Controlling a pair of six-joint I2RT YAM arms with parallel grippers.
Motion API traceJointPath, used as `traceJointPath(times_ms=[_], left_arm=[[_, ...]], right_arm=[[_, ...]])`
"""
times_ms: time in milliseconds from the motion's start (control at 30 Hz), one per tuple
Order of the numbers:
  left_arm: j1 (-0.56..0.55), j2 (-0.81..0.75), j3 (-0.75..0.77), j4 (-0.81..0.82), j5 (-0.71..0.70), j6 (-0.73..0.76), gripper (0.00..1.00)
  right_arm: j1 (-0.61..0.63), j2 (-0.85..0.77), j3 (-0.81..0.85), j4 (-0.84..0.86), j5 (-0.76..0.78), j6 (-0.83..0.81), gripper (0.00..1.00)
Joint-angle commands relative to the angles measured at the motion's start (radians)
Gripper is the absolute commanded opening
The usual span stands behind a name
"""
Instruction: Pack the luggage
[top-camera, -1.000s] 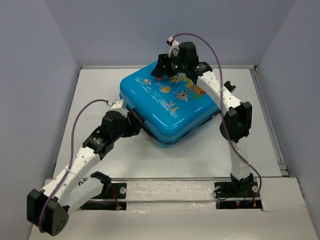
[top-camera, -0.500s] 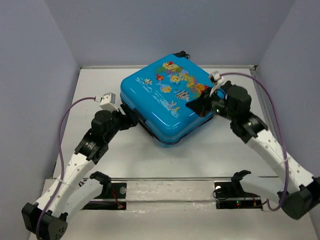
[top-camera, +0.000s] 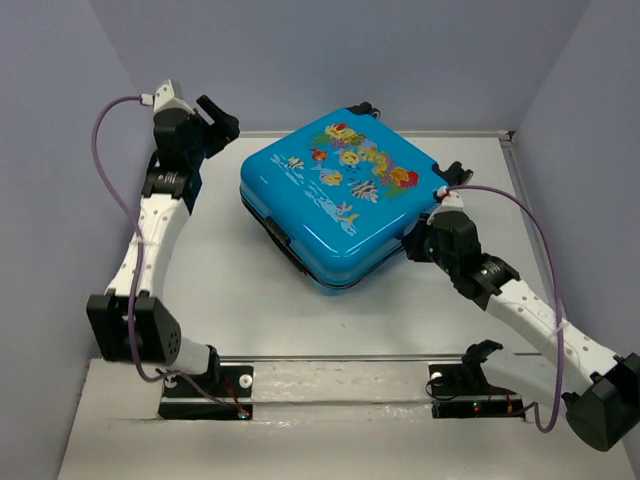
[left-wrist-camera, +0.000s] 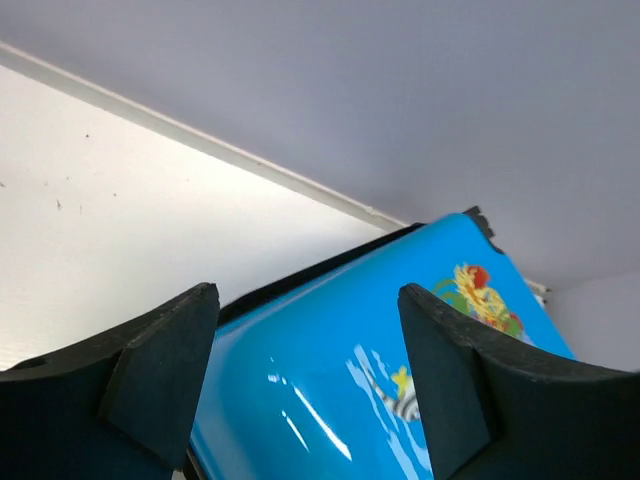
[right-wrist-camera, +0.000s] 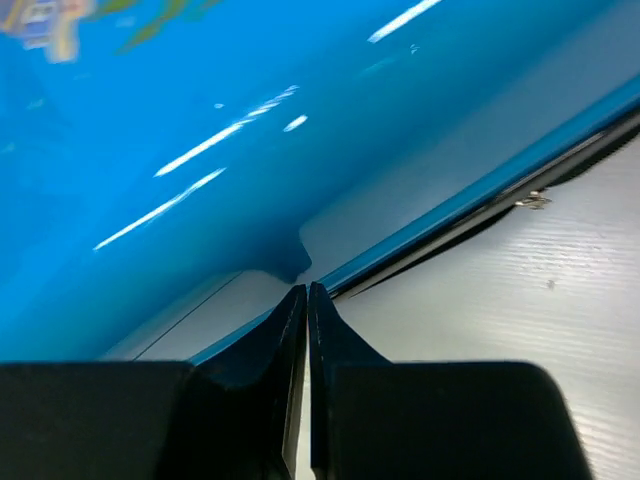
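- Top external view is showing the left arm now raised and swung toward the far-left corner. Half a second ago it was crouching low at the left edge of the bright-blue hard-shell luggage (top-camera: 340, 205). The right arm has dropped from the lid's right side to the near-right edge.
- The luggage is lying shut with its fish-print face up, in the same far-middle spot as before, on the white tabletop surface (top-camera: 230, 300).
- Pale lilac-grey walls (top-camera: 350, 60) are enclosing the surface on three sides.
- The left pincer (top-camera: 218, 122) is hanging with its black fingers (left-wrist-camera: 160, 380) spread wide, gripping nothing, up beyond the luggage's far-left corner and apart from it.
- The right pincer (right-wrist-camera: 306, 295) is holding its fingers pressed together, tips sitting right at the seam of the blue shell, with nothing visibly caught between them.
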Motion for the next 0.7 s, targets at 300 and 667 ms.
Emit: traceJointPath(times_ms=[300, 667], left_arm=[[0.056, 0.615, 0.434, -0.066, 0.343, 0.078, 0.83], [0.116, 0.213, -0.281, 0.379, 0.158, -0.168, 0.73]], right_arm=[[-0.181, 0.283, 0.091, 0.148, -0.066, -0.051, 0.08], [-0.16, 0.608, 0.383, 0.374, -0.548, -0.108, 0.1]])
